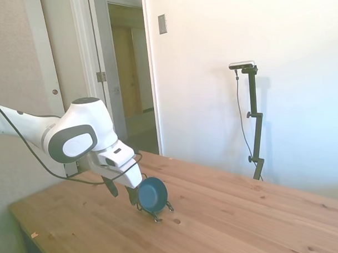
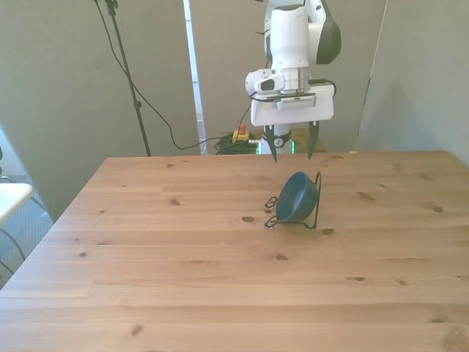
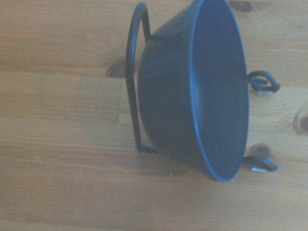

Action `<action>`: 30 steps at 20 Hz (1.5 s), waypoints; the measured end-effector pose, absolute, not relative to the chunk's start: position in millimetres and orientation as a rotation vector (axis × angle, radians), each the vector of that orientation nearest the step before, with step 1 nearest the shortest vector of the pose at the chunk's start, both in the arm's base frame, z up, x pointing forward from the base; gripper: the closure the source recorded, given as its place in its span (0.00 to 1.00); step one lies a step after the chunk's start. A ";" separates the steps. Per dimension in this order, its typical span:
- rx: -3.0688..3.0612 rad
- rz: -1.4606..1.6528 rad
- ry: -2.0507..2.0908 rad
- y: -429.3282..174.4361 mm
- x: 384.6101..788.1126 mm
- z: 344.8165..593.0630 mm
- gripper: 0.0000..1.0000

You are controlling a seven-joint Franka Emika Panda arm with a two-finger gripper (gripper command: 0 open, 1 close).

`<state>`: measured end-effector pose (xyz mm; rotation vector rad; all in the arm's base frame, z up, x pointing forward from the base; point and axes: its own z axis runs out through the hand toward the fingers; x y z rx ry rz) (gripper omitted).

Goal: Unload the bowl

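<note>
Dark teal-blue, plain bowl (image 2: 297, 196); thin black wire rack (image 2: 316, 199); pale knotted wood-grain table (image 2: 183, 279); white end effector (image 2: 292, 152) with dark fingers (image 2: 273, 148).
</note>
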<state>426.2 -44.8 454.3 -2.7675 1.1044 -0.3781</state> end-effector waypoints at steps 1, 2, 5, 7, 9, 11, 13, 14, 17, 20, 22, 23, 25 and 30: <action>-2.764 -0.400 1.092 -49.0 427.7 458.7 0.00; -2.760 -0.417 1.080 -53.3 429.2 462.0 0.00; -2.755 -0.444 1.031 -63.5 439.0 466.6 0.00; -2.757 -0.454 0.970 -61.9 448.4 464.1 0.00; -2.762 -0.459 0.888 -55.4 456.5 457.3 0.00; -2.766 -0.445 0.811 -51.6 463.0 448.4 0.00; -2.761 -0.422 0.720 -51.6 469.4 439.4 0.00; -2.759 -0.421 0.675 -52.4 472.3 436.2 0.00; -2.761 -0.433 0.567 -54.4 478.9 429.4 0.00; -2.763 -0.428 0.503 -51.9 480.7 422.9 1.00; -2.764 -0.426 0.485 -50.5 480.2 421.3 1.00; -2.765 -0.423 0.481 -50.3 479.6 420.0 1.00; -2.768 -0.415 0.478 -50.0 478.7 417.2 1.00; -2.768 -0.415 0.467 -50.9 478.1 416.0 1.00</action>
